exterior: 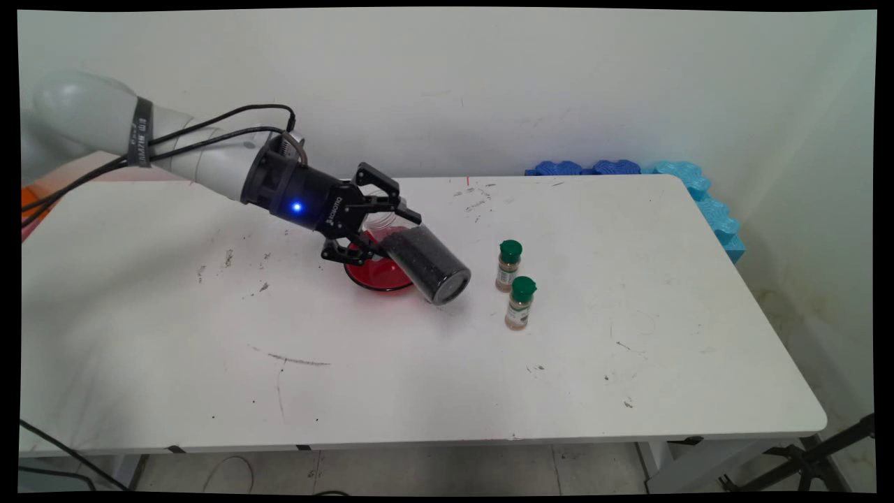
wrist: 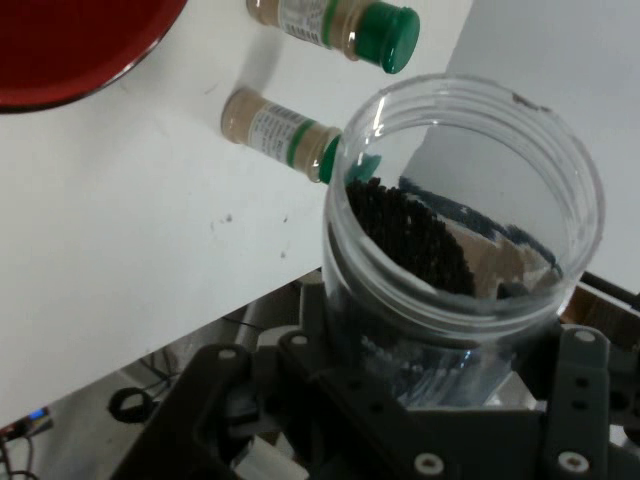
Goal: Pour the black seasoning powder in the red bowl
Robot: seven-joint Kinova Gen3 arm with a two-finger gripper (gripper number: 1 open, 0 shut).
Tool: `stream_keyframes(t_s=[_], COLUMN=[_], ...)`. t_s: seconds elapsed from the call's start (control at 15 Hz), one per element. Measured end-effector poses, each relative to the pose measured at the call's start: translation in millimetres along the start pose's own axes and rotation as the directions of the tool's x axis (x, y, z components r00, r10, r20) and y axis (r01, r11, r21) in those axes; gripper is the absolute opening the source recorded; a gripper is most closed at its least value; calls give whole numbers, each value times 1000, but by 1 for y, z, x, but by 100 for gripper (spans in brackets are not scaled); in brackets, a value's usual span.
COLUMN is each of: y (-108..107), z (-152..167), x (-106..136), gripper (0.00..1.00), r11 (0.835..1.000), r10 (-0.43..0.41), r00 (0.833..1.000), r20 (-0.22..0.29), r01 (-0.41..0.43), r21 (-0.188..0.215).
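The main view looks down from above the near side of the white counter [exterior: 419, 363] toward the wall behind it, taking in the whole top from some way off. The hand view sits close on the black two-finger gripper [wrist: 450, 400], looking along it. Both share the clear plastic jar of dark grains [exterior: 422, 264] [wrist: 460, 250], the red bowl [exterior: 377, 276] [wrist: 70, 50] and two green-capped spice bottles [exterior: 508, 265] [wrist: 335, 25].

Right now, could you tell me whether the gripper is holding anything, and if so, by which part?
The gripper holds a clear plastic jar of dark granules, clamped near its open end and tilted, above the red bowl.
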Motion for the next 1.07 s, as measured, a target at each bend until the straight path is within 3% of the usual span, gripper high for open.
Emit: stream_keyframes(t_s=[0.47, 1.07], y=[-1, -5], z=[3, 3], x=[8, 15], gripper=[0, 0], r11=[994, 969], r10=[-108, -233], r00=[994, 973], r20=[-3, 3], r01=[108, 232], r21=[-34, -79])
